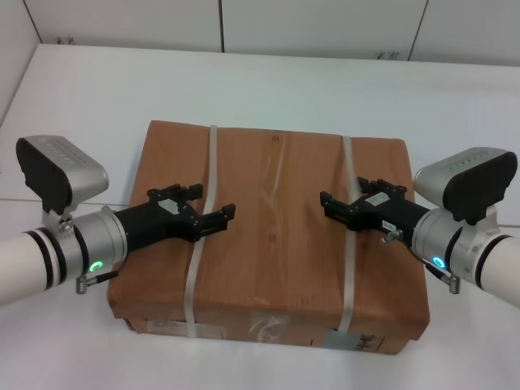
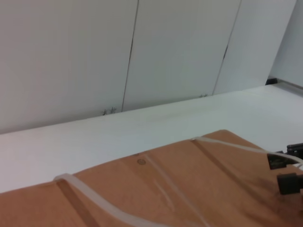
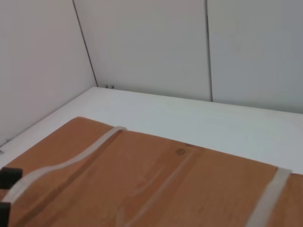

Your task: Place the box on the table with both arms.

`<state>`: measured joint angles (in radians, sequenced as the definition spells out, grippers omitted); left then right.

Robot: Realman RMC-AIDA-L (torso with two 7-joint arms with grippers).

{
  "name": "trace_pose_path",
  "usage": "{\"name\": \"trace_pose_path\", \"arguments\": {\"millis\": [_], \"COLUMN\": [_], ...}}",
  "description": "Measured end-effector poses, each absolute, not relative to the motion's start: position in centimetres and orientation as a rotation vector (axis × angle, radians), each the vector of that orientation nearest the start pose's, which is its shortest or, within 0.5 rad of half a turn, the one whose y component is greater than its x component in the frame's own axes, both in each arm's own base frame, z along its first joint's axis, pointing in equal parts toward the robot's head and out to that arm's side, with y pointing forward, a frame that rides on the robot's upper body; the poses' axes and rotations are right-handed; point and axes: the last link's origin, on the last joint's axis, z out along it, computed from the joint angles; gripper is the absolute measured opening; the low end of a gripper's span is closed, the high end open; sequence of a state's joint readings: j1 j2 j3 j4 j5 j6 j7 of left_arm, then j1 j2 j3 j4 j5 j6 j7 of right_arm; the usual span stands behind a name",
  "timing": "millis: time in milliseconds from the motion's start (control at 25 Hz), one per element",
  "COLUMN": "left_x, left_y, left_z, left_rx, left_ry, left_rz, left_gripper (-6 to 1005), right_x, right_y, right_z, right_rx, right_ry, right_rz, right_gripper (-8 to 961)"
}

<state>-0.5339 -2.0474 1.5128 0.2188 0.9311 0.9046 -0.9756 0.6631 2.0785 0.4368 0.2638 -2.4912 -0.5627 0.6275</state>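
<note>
I can't read any text from here. The box [image 1: 272, 219] carries pale labels [image 1: 357, 340] and tape on its near side face, below the strap ends, but whatever print they bear is too small and blurred to make out. A small white tag on the right gripper [image 1: 335, 205] is likewise illegible.

Table [image 1: 276, 81] — broad, plain white, smooth, running back to a pale panelled wall [image 1: 325, 24] at the far edge. One thing lies directly on it: the box [image 1: 276, 236], brown cardboard, flat, near-centre — two pale straps [image 1: 199, 244] crossing near to far.
</note>
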Motion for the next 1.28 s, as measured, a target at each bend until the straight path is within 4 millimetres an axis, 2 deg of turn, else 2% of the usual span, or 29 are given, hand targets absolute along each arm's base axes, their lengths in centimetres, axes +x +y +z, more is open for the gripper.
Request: {"name": "trace_pose_path", "arguments": {"millis": [40,160,240,440,600,640,720,800,1000,1120,1280], "left_x": [-30.6,-30.6,-30.6,-30.6,-30.3,-29.7,-29.3,-28.3,-27.0,-26.6,-26.4], "left_y": [33.9,33.9,33.9,33.8,33.3,32.6,32.1,31.0,29.0,28.1,27.7], "left_z": [-7.7,-7.6,-7.6,-7.5,-7.0,-6.2,-5.5,-4.3,-2.8,-2.0,-1.4], "left_rx": [-2.373,-2.366,-2.364,-2.356,-2.359,-2.364,-2.373,-2.418,-2.548,-2.624,-2.652], "left_ry": [-0.795,-0.795,-0.796,-0.802,-0.775,-0.715,-0.656,-0.531,-0.342,-0.277,-0.257], "left_rz": [-0.52,-0.527,-0.528,-0.542,-0.62,-0.716,-0.787,-0.908,-1.05,-1.105,-1.143], "left_gripper": [687,749,749,748,748,748,748,747,747,747,746], "right_x": [27.9,28.2,28.4,29.2,29.6,29.6,29.7,29.5,27.8,26.7,25.9], "right_y": [35.0,34.9,35.0,34.8,34.1,33.9,33.4,32.7,30.0,29.8,30.3], "right_z": [-13.0,-12.8,-12.7,-12.0,-11.0,-10.5,-9.4,-8.0,-5.7,-5.3,-4.9], "right_rx": [-2.237,-2.22,-2.208,-2.156,-2.133,-2.133,-2.145,-2.197,-2.395,-2.513,-2.665], "right_ry": [0.907,0.919,0.927,0.96,0.932,0.903,0.831,0.695,0.36,0.32,0.281], "right_rz": [0.396,0.4,0.401,0.428,0.539,0.583,0.654,0.738,0.926,0.974,0.939], "right_gripper": [707,736,755,754,753,753,752,752,752,753,755]}}
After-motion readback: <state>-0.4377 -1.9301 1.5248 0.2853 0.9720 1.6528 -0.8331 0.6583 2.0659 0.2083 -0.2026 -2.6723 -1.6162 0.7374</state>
